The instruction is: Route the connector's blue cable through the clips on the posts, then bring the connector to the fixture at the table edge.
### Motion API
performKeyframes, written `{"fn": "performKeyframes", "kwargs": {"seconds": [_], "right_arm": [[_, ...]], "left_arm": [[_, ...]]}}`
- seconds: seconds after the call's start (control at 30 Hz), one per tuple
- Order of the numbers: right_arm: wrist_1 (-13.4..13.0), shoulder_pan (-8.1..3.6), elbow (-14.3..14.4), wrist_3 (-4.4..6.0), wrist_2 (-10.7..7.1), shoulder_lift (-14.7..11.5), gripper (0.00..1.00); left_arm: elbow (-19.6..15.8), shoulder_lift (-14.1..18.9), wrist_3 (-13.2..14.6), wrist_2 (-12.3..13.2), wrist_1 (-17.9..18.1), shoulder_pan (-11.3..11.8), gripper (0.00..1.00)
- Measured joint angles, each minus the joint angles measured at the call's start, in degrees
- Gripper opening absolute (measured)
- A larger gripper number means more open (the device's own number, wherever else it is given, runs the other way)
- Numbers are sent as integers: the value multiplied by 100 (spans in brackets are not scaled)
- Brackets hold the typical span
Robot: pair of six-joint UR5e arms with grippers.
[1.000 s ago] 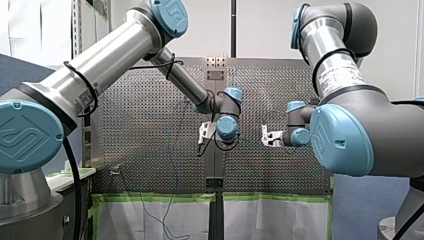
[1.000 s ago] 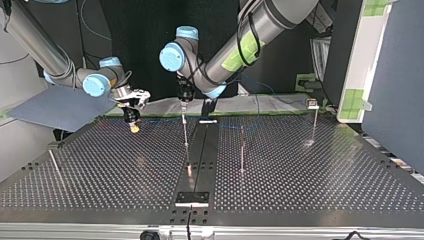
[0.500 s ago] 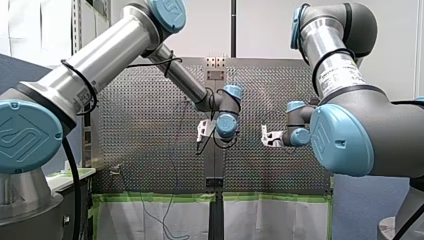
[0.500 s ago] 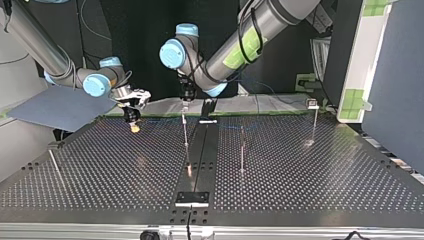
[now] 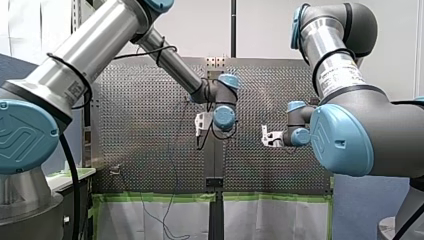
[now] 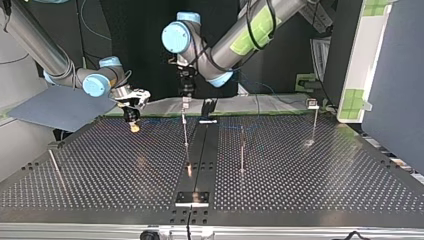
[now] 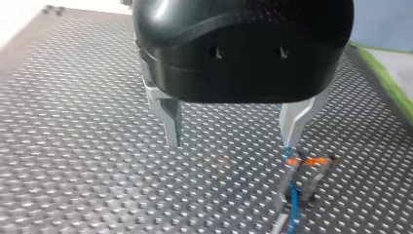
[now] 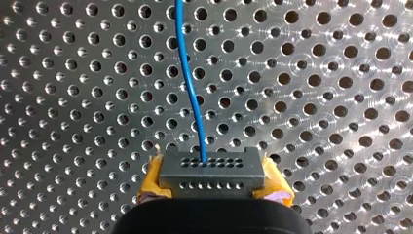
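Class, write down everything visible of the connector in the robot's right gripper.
The connector is a small dark grey block, plastic-looking, with two rows of small holes on its face. The right gripper holds it between yellow pads, above the perforated table. The blue cable leaves an upper-row hole and runs ahead.

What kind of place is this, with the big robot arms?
Probably a robotics lab: my left arm and my right arm reach over a perforated metal table with thin posts, and a blue cable runs from a connector.
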Motion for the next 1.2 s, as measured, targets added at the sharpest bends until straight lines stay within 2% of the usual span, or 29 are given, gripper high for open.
{"fn": "performKeyframes", "kwargs": {"seconds": [0.17, 0.47, 0.7, 0.9, 1.2], "right_arm": [[15, -2, 0, -5, 0, 0, 1], [39, -6, 1, 0, 0, 0, 1], [59, -6, 1, -11, 6, 0, 1], [75, -6, 0, -15, 8, 0, 1], [104, -6, 0, -16, 23, 0, 1]], "left_arm": [[-224, 224, -218, -26, 192, -1, 100], [-624, 623, -537, -52, 138, 29, 100], [-966, 966, -772, 61, 419, -47, 100], [-1288, 1289, -743, 88, 611, -60, 100], [-1747, 1745, -734, 100, 649, -61, 100]]}}
